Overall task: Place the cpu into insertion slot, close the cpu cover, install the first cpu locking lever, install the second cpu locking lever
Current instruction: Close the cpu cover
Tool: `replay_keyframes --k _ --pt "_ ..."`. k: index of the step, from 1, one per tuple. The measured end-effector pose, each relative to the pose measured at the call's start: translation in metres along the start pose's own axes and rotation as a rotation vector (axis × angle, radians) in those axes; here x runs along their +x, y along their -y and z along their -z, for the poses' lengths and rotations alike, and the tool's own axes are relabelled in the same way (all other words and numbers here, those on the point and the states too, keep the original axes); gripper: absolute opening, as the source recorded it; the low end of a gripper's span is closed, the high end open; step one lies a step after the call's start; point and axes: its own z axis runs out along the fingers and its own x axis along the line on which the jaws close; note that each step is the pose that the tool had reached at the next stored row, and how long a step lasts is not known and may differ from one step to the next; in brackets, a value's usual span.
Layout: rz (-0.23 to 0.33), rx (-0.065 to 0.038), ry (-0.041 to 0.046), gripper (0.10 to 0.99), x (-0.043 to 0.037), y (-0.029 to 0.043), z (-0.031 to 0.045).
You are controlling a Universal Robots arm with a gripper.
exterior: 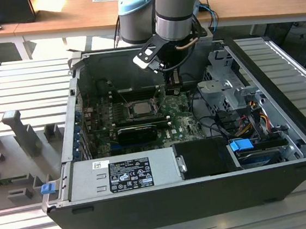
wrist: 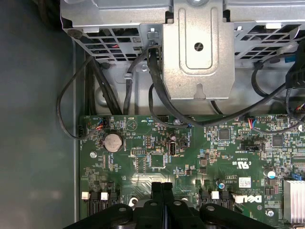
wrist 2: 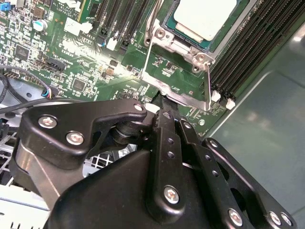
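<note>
Past the placing, by the look of it: finds the cpu [wrist 2: 205,14] lying flat in the insertion slot [exterior: 127,109] on the green motherboard [wrist: 157,157], dull silver top up, with the cpu cover [wrist 2: 185,44] standing open on its hinge at the slot's side and the cpu uncovered. Sees the gripper [wrist 2: 162,107] low inside the open computer case [exterior: 206,199], fingers [wrist: 156,191] pressed flat together in both wrist views with nothing visible between them, tip just beside the slot's near corner and apart from the cpu itself. Notes a locking lever [wrist 2: 208,86] as a thin wire rod along the slot's side next to the memory slots [wrist 2: 252,43]; cannot tell whether hooked under its catch or loose, nor whether touched by the gripper. Judges the step in hand as closing the cpu cover rather than the placing or the lever work. Would call, on that reading, for the narrow closed tip set against the raised cover's free edge, a push over and down onto the cpu, and care to stay off the small parts of the motherboard nearby.
</note>
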Motion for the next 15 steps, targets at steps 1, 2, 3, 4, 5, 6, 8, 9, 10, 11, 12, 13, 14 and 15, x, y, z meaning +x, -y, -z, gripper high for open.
replay_keyframes --k 1,2,3,4,5,6,8,9,10,11,12,13,14,15 --pt "0.0 0.0 0.0 0.106 0.0 0.0003 0.0" --pt "0.0 0.0 0.0 0.106 0.0 0.0005 0.0" --pt "0.0 0.0 0.0 0.106 0.0 0.0008 0.0" --pt "0.0 0.0 0.0 0.106 0.0 0.0009 0.0" --pt "0.0 0.0 0.0 0.106 0.0 0.0011 0.0" --pt "0.0 0.0 0.0 0.106 0.0 0.0014 0.0" --pt "0.0 0.0 0.0 0.106 0.0 0.0018 0.0" --pt "0.0 0.0 0.0 0.106 0.0 0.0019 0.0001" --pt "0.0 0.0 0.0 0.106 0.0 0.0021 0.0" --pt "0.0 0.0 0.0 0.106 0.0 0.0023 0.0001" --pt "0.0 0.0 0.0 0.106 0.0 0.0026 0.0" --pt "0.0 0.0 0.0 0.106 0.0 0.0029 0.0001" --pt "0.0 0.0 0.0 0.106 0.0 0.0031 0.0001" --pt "0.0 0.0 0.0 0.106 0.0 0.0032 0.0001"
